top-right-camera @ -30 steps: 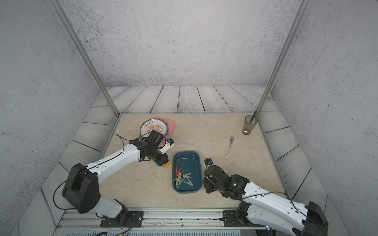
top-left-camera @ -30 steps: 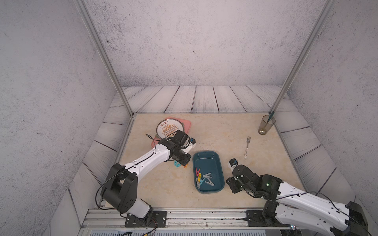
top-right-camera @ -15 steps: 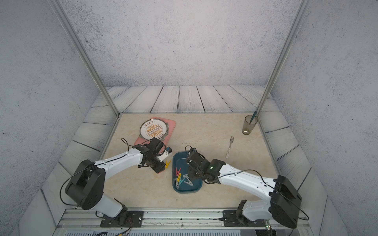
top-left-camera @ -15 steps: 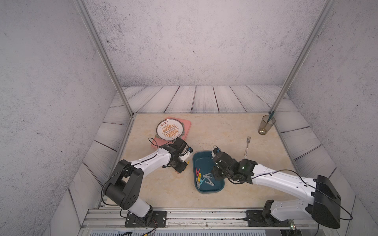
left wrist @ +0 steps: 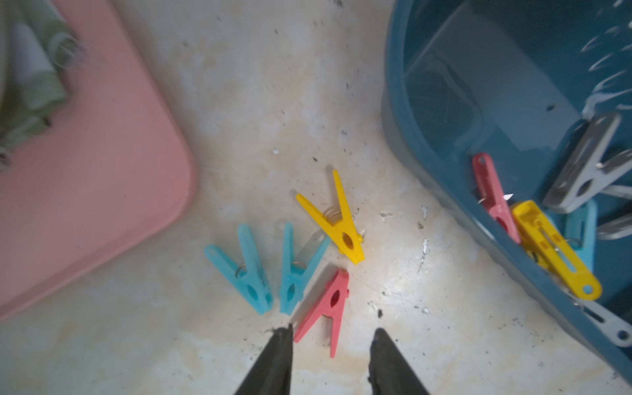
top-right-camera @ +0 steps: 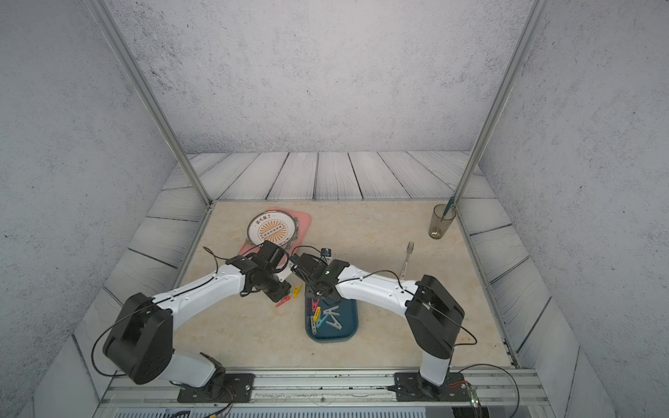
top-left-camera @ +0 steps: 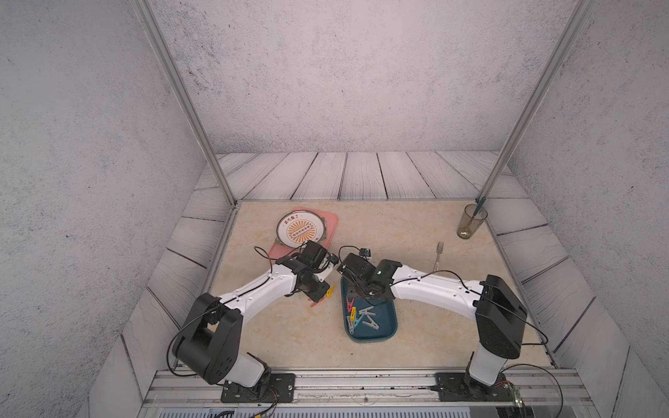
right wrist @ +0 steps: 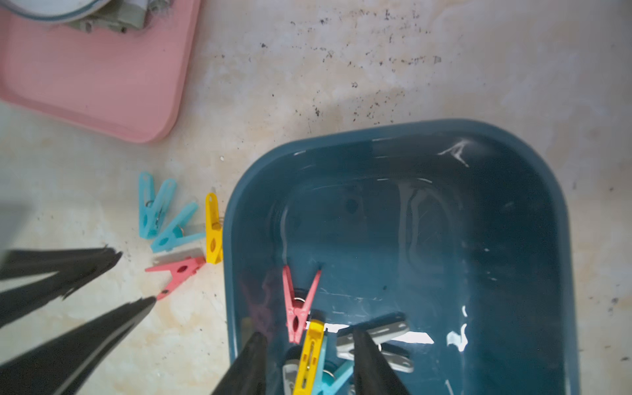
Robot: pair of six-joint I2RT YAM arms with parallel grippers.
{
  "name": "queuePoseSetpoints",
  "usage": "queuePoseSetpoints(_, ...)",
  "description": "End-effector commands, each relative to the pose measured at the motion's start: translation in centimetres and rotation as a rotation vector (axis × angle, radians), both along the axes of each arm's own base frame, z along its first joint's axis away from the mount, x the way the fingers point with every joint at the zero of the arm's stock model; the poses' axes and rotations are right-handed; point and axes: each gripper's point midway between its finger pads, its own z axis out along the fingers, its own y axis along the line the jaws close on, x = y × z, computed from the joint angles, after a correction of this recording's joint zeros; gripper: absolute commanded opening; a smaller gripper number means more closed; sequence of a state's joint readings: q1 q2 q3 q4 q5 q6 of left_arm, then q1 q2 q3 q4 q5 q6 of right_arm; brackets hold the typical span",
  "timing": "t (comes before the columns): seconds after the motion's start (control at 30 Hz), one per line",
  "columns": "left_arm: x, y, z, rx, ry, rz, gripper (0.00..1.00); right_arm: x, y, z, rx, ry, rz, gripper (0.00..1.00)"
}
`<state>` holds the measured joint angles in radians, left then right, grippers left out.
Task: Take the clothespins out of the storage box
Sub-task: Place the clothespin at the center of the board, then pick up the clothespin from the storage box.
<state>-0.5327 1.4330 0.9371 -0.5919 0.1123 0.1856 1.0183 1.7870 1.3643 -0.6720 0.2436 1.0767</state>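
The dark teal storage box [top-left-camera: 384, 327] [top-right-camera: 348, 327] lies mid-table, with several clothespins [top-left-camera: 362, 316] piled at its near left. In the right wrist view my right gripper [right wrist: 309, 334] hangs open over that pile, its fingers either side of a yellow pin [right wrist: 309, 359], with a red pin [right wrist: 299, 304] and a grey pin [right wrist: 372, 337] close by. Left of the box, two teal pins [left wrist: 246, 273], a yellow one [left wrist: 338, 222] and a red one [left wrist: 328, 307] lie on the table. My left gripper [left wrist: 333, 330] is open, with the red pin's legs lying loose between its tips.
A pink tray [top-left-camera: 331, 222] with a round patterned plate [top-left-camera: 298, 229] sits at the back left, close behind the left wrist. A fork [top-left-camera: 438, 258] lies right of the box. A glass holding a pen [top-left-camera: 470, 224] stands in the back right corner.
My right arm has swung from the near right of the box to over its far end. The left gripper has dropped slightly toward the pins on the table.
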Motion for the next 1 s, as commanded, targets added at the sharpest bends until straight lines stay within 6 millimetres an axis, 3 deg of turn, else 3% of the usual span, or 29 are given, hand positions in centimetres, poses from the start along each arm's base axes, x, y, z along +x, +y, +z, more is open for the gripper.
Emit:
queuePoseSetpoints(0.0, 0.6, 0.3, 2.2, -0.078, -0.048, 0.009, 0.44, -0.7, -1.0, -2.5, -0.069, 0.084, -0.125, 0.45)
queuePoseSetpoints(0.17, 1.6, 1.4, 4.7, -0.156, -0.123, 0.056, 0.44, -0.3, -1.3, -3.4, -0.052, 0.071, -0.224, 0.43)
queuePoseSetpoints(0.3, 2.0, 2.9, 5.8, -0.173, -0.16, 0.102, 0.44, -0.2, -0.4, -4.8, -0.035, 0.094, -0.23, 0.39)
queuePoseSetpoints(0.63, 2.2, 5.9, 5.4, -0.199, -0.169, 0.205, 0.44, -0.4, 0.1, -7.7, -0.049, 0.133, -0.258, 0.37)
queuePoseSetpoints(0.97, 2.1, 7.0, 5.6, -0.204, -0.187, 0.236, 0.44, -0.2, -0.1, -9.6, -0.07, 0.117, -0.276, 0.24)
